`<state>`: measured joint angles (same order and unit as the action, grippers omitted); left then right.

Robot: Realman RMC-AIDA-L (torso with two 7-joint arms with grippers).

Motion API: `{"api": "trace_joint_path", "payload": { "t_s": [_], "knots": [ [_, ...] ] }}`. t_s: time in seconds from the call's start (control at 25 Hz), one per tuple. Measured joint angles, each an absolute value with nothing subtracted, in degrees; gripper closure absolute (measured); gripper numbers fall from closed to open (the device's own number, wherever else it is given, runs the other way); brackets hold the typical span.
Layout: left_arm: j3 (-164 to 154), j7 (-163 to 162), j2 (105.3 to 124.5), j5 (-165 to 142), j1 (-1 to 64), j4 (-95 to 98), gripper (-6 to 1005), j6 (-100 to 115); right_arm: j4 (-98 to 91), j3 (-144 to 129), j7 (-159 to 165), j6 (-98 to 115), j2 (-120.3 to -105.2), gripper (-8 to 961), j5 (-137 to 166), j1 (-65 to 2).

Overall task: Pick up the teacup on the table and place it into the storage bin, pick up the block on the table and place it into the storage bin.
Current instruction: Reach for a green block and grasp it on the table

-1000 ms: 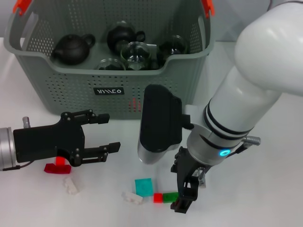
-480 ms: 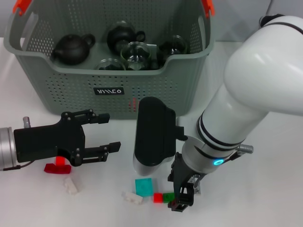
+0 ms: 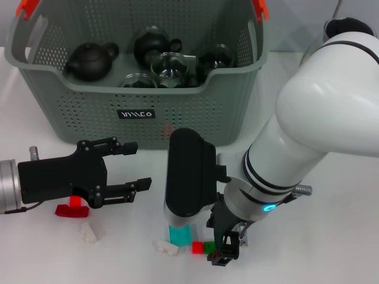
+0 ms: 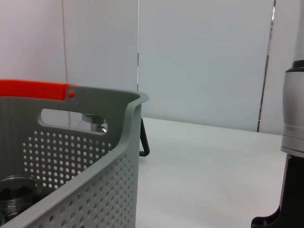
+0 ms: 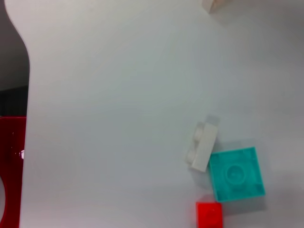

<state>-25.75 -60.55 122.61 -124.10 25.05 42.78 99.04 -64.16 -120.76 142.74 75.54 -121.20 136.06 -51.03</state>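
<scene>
The grey storage bin (image 3: 136,112) stands at the back of the table, and its wall (image 4: 90,161) shows at the lower left of the left wrist view. No teacup shows on the table. Several small blocks lie at the front: a teal block (image 3: 180,235) (image 5: 236,173), a red block (image 3: 198,247) (image 5: 209,214), a green block (image 3: 211,246) and a white block (image 3: 166,247) (image 5: 202,146). My right gripper (image 3: 224,251) is down at the table, right beside the green block. Over at the left, my left gripper (image 3: 129,167) hovers open and holds nothing.
Dark teapots (image 3: 90,61) and glass cups (image 3: 169,66) lie inside the bin. A red flat piece (image 3: 70,209) and another white block (image 3: 89,232) lie under and in front of the left gripper. The right arm's black wrist housing (image 3: 189,177) overhangs the teal block.
The right arm has shifted left and lower toward the blocks, and its black housing now covers part of the teal block. The left arm has stayed still.
</scene>
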Motion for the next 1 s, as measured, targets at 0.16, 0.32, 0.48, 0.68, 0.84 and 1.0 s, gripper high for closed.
{"api": "trace_joint_path", "payload": {
  "t_s": [0.16,0.32,0.48,0.68,0.84,1.0],
  "knots": [
    [-25.8,-60.6,122.61,-124.1,25.0,42.8,246,99.0,-64.2,-121.0,142.6,75.5,-121.19,376,136.1,-51.0],
    [-25.7,-60.6,122.61,-124.1,25.0,42.8,247,99.0,-64.1,-121.5,142.4,75.4,-121.20,409,136.1,-51.0],
    [-25.8,-60.6,122.61,-124.1,25.0,42.7,246,99.0,-64.1,-122.0,142.3,75.3,-121.20,442,136.1,-51.0],
    [-25.8,-60.6,122.61,-124.1,25.0,42.7,247,99.1,-64.0,-122.3,142.3,75.2,-121.26,483,136.1,-51.0],
    [-25.8,-60.6,122.61,-124.1,25.0,42.7,247,99.1,-64.0,-122.5,142.4,75.1,-121.36,520,136.1,-51.0],
    [-25.8,-60.6,122.61,-124.1,25.0,42.7,246,99.1,-63.9,-122.6,142.5,75.1,-121.38,550,136.1,-51.0]
  ]
}}
